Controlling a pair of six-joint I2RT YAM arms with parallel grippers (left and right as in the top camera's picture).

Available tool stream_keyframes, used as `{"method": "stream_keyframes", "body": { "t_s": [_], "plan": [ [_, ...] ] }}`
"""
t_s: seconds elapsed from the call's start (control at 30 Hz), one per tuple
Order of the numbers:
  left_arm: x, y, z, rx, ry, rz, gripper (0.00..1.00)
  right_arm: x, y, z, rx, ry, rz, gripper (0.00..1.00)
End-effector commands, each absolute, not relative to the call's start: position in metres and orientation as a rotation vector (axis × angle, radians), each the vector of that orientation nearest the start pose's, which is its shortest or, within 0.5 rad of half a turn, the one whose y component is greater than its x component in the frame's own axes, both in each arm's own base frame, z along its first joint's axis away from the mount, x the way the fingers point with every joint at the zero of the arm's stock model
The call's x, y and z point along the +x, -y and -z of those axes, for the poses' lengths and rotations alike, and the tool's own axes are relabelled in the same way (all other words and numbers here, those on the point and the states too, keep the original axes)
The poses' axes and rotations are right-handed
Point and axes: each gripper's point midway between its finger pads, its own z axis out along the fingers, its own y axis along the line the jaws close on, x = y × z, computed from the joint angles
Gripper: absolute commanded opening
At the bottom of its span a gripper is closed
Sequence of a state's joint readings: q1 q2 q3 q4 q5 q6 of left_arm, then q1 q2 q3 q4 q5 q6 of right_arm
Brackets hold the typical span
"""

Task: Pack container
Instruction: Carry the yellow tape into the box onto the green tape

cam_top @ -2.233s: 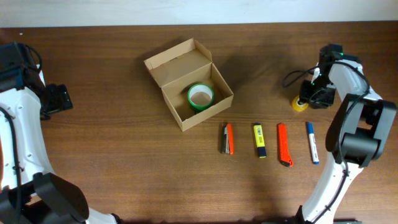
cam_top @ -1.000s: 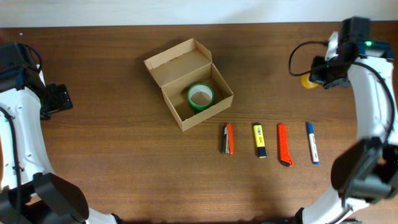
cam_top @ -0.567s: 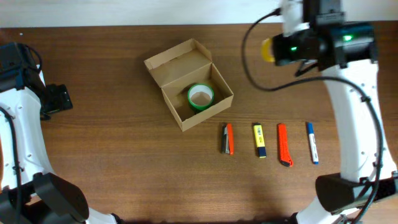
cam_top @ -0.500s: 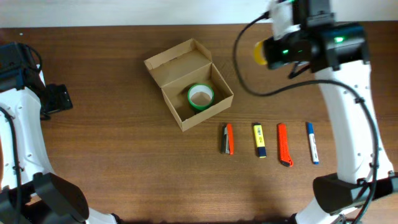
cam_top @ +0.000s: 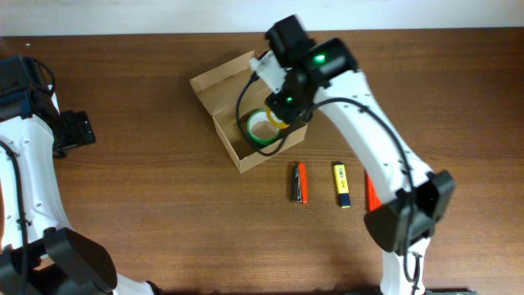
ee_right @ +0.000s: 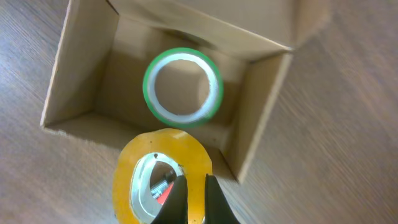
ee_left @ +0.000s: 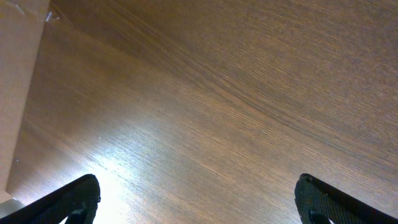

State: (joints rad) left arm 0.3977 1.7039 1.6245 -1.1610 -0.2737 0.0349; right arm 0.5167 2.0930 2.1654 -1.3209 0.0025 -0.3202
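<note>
The box sits open on the table, left of centre and toward the far side, with its flap folded back and a green roll lying flat inside. Above its right side hangs the right gripper, its fingers pinched on the wall of a yellow roll. At the far left, the left gripper is spread wide over the wood, holding nothing.

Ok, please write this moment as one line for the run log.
right end effector: shut on yellow tape roll, over container rim | green tape roll: inside container | left end effector: open, over table
</note>
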Motion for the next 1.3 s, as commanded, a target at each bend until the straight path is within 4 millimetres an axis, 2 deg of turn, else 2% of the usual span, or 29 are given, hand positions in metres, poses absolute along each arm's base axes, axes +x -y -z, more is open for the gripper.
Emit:
{"method": "stream_keyframes", "body": {
  "t_s": [0.0, 0.23, 0.63, 1.0, 1.27],
  "plan": [
    [0.333, -0.189, -0.192, -0.551, -2.776, -0.481, 1.00, 0.413, -0.240, -0.170, -1.190, -2.580, -0.025, 0.04],
    [0.333, -0.189, -0.192, -0.551, -2.776, -0.481, 1.00, 0.423, -0.247, -0.140, -1.200, -2.611, -0.033, 0.04],
    [0.333, -0.189, -0.192, -0.551, -2.776, -0.481, 1.00, 0.442, -0.259, -0.128, -1.179, -2.563, -0.045, 0.04],
    [0.333, -0.189, -0.192, -0.551, -2.776, -0.481, 1.00, 0.446, -0.264, -0.089, -1.195, -2.617, -0.062, 0.04],
    [0.333, -0.189, -0.192, -0.551, -2.776, -0.481, 1.00, 0.441, -0.268, -0.061, -1.208, -2.674, -0.106, 0.04]
  ]
}}
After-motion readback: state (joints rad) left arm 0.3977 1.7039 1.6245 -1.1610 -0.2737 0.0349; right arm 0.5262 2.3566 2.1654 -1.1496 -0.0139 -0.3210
